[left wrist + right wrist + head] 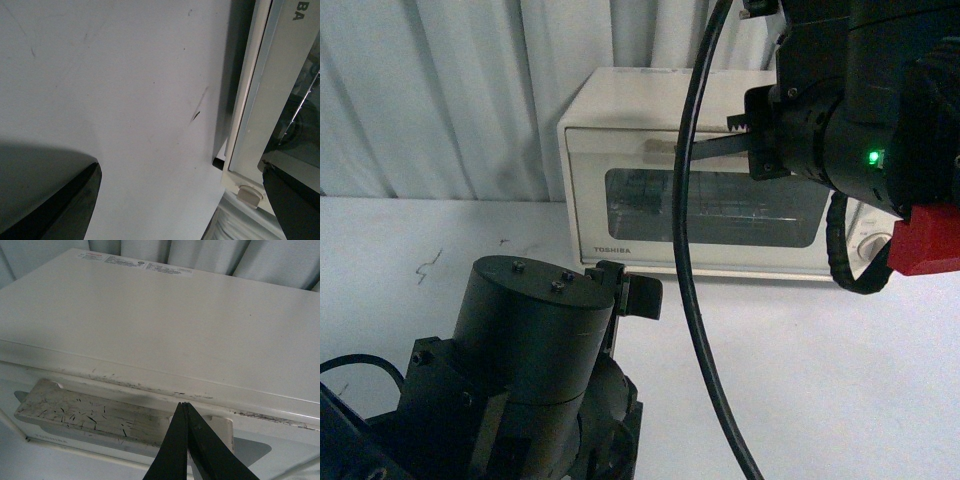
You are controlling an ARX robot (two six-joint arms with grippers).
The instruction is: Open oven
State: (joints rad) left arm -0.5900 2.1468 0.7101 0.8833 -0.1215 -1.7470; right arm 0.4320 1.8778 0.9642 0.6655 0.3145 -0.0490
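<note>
The cream-white oven (620, 130) stands at the back of the white table, its dark glass door (720, 205) closed. My right gripper (692, 148) reaches in from the upper right, shut, with its thin tips at the door's top edge. In the right wrist view the shut tips (184, 406) sit over the right end of the scratched beige bar handle (90, 412), below the oven's flat top (175, 325). My left gripper (632, 290) is low in front of the oven, open and empty. Its wrist view shows its left fingertip (65, 210) over the table and the oven's lower corner (270, 100).
White curtains (450, 90) hang behind the oven. A black cable (682, 250) loops down across the door in the front view. One round knob (873, 243) shows beside my right arm. The white table (125, 100) has a few dark scuffs.
</note>
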